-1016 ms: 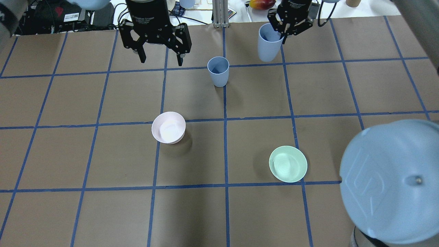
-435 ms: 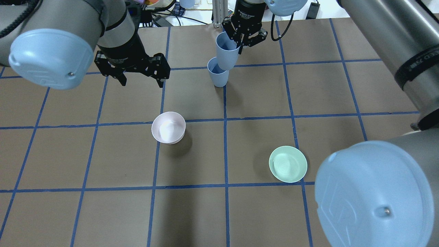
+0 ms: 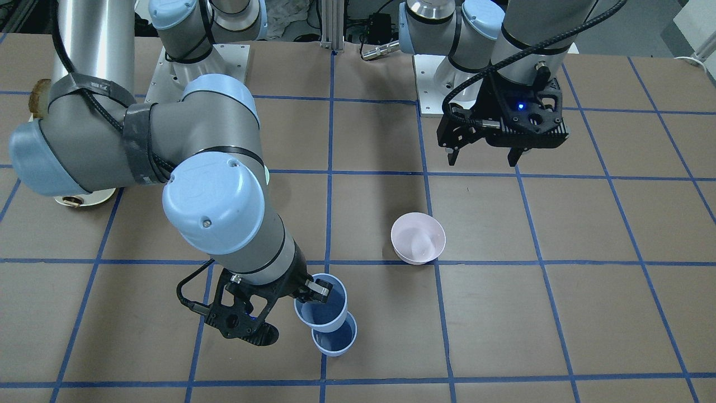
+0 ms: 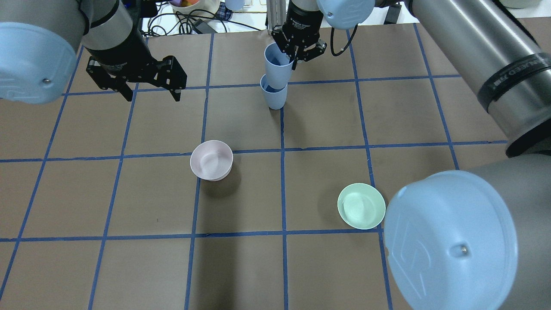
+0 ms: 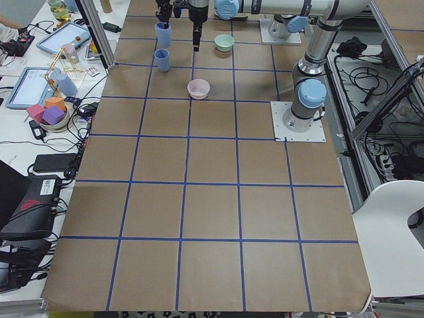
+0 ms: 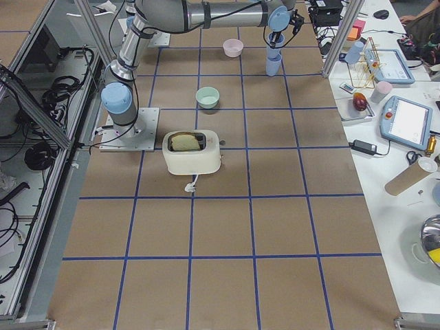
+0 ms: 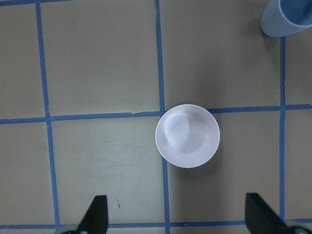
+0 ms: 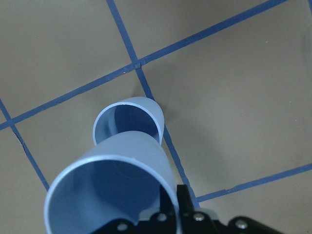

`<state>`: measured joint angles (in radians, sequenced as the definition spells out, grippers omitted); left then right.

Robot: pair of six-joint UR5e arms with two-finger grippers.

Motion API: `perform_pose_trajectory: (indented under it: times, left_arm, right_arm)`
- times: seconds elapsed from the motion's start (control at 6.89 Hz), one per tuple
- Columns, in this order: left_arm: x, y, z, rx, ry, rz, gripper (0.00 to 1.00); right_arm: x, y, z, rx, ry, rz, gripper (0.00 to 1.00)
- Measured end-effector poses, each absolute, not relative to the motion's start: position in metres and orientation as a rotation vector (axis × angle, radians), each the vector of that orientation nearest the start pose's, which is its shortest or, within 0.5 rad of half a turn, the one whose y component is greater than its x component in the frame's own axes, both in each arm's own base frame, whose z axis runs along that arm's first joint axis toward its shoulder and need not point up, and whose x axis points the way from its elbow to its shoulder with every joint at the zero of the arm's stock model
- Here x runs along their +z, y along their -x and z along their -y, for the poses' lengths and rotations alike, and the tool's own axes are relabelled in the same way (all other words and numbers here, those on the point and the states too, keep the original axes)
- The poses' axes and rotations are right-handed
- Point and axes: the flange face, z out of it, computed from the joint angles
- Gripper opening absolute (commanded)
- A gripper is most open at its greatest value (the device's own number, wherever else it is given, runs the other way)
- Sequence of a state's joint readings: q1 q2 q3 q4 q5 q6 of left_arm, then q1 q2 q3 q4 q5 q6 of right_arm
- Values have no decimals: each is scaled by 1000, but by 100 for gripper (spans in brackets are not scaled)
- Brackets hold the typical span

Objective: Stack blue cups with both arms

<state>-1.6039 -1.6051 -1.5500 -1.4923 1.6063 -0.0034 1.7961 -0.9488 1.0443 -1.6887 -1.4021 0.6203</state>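
One blue cup point(image 4: 273, 97) stands upright on the table near the far middle; it also shows in the front view point(image 3: 334, 339) and the right wrist view point(image 8: 127, 120). My right gripper point(image 4: 295, 51) is shut on the rim of the second blue cup point(image 4: 277, 65), which hangs slightly tilted just above the standing one point(image 3: 320, 314) point(image 8: 109, 197). In the left side view the two cups look apart. My left gripper point(image 4: 151, 97) is open and empty, hovering left of the cups point(image 3: 481, 161) point(image 7: 178, 219).
A pale pink bowl point(image 4: 211, 159) sits near the table's middle, under the left wrist camera point(image 7: 187, 135). A mint green bowl point(image 4: 361, 205) sits nearer, to the right. A cream toaster point(image 6: 192, 151) stands close to the right arm's base.
My right gripper has carried its blue cup left until it hangs over the standing cup. My left gripper has moved left and away from the cups, still open.
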Motion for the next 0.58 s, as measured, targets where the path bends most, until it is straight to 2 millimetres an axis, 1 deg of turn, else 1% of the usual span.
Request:
perform_pose_trajectory:
  times: [0.15, 0.44, 0.58]
  left_arm:
    - [490, 146, 510, -101, -43, -3115, 100]
    - [491, 146, 511, -102, -42, -3121, 100]
    - [492, 146, 511, -104, -41, -3121, 100]
  right_arm:
    - [370, -319, 687, 70, -592, -2920, 0]
    - [361, -324, 689, 68, -596, -2923, 0]
    - [355, -324, 692, 66, -592, -2928, 18]
